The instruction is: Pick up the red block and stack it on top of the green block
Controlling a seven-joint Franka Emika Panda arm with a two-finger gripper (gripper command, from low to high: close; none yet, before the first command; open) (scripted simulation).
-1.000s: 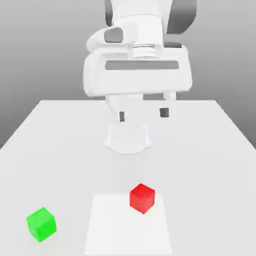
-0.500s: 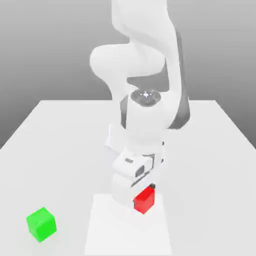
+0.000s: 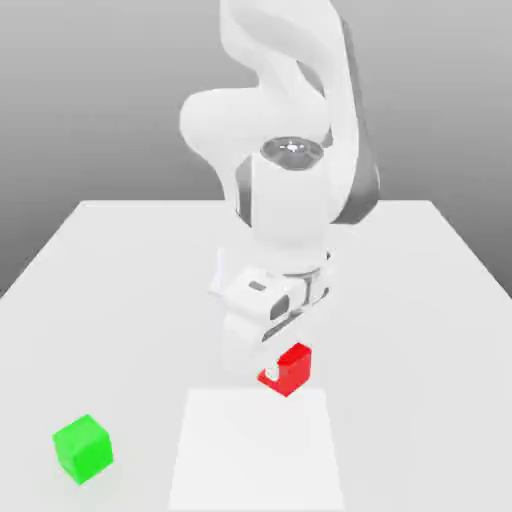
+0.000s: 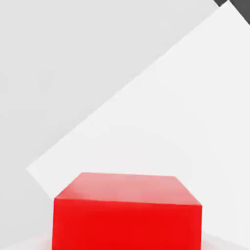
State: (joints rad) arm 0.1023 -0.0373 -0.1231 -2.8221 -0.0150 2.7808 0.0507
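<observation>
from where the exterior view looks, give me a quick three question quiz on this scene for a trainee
1. True or false: the green block sits in the pincer.
2. Which block is at the exterior view's left: green or red?
3. Fill in: the red block has yet to be stacked on the ____ block.

Key: 1 false; 2 green; 3 green

Stretches out as a broad, pale surface [image 3: 420,330]. Bears a whiter four-sided patch [image 3: 260,450] and, beside it toward the exterior view's left, the green block [image 3: 84,449], resting flat.
</observation>
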